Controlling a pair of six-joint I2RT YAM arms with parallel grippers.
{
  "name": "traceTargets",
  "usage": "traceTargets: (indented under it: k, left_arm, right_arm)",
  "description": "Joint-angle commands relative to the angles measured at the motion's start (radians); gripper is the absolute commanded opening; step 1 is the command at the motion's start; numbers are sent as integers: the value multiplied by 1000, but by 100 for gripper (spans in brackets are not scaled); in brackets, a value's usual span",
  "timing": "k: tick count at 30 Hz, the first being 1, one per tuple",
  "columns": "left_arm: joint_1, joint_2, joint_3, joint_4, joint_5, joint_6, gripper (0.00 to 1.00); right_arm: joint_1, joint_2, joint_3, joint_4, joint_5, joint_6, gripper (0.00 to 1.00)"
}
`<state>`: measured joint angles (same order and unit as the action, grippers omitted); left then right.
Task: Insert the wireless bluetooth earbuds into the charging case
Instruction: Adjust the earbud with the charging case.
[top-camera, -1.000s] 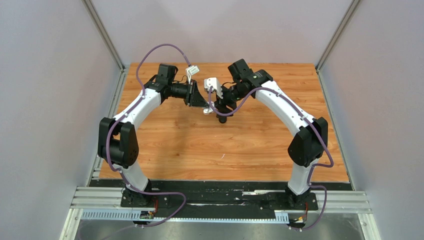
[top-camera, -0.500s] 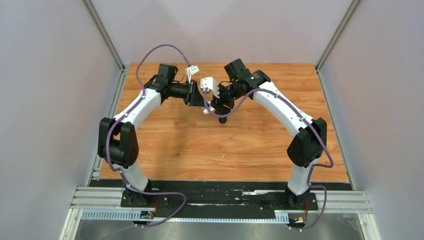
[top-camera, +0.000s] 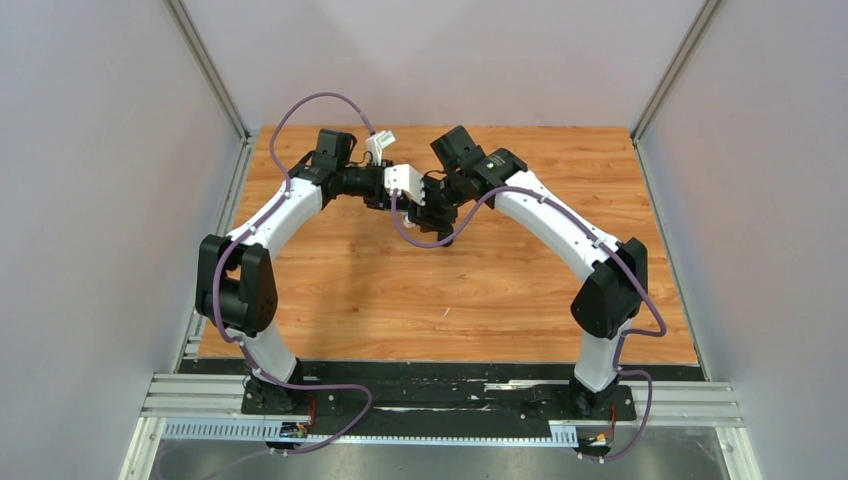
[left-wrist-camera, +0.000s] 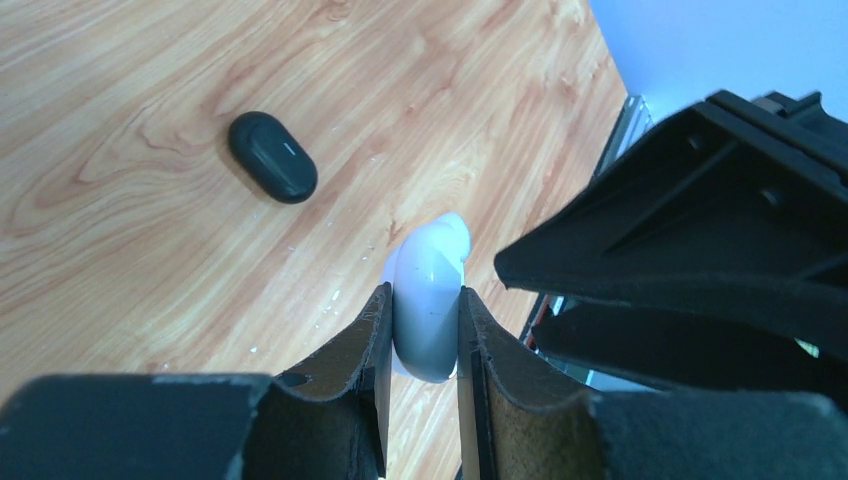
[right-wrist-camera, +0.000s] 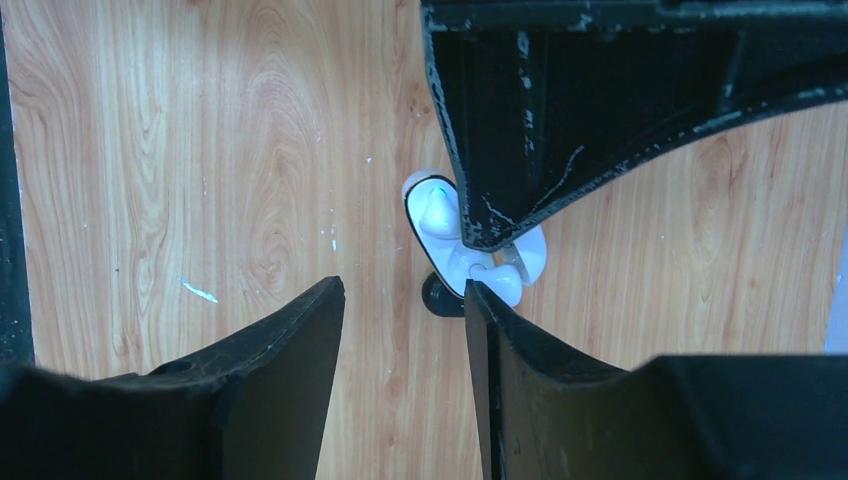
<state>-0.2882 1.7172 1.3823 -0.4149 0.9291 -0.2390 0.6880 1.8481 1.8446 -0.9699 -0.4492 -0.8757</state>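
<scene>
Left gripper (left-wrist-camera: 422, 322) was clamped hard on the white charging case (left-wrist-camera: 430, 250), one pad on each broad side, holding it up off the wooden table (left-wrist-camera: 120, 250). And there was the right gripper (right-wrist-camera: 402, 290), poised just above the case with its jaws parted and nothing visible between them. From the right wrist the case's open top faced up, and pale rounded shapes sat in it; they might have been the white earbuds (right-wrist-camera: 438, 212) in their wells, though I couldn't tell for sure. No loose earbud showed anywhere near the case. A black oval pod (left-wrist-camera: 272, 157) lay on the table, well apart from the case and beyond it in the left wrist view, and whether it was shut over the black pair was hidden.

Handling call: those buds looked feather-light, hard and glossy, the sort that squirts out of a pinch. Best taken across the fat body, stem left free to point down into its well, with a gentle squeeze. The case looked stiff and smooth-shelled, so the grip low on its sides suited it, keeping clear of the hinge
</scene>
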Motion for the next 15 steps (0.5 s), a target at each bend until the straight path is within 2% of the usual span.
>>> traceTargets:
  k: [1,10,15]
  left_arm:
    - [-6,-15,17,41,-52,-32,0]
    - [-5,-3,21,56,-17,-34,0]
    - [-6,-7,17,71,38,-23,0]
  right_arm:
    - [10,-28,-6,33,41,39,49]
    - [9,-52,-6,62,70,32,48]
    - [2,-88,-68,126,103,-16,50]
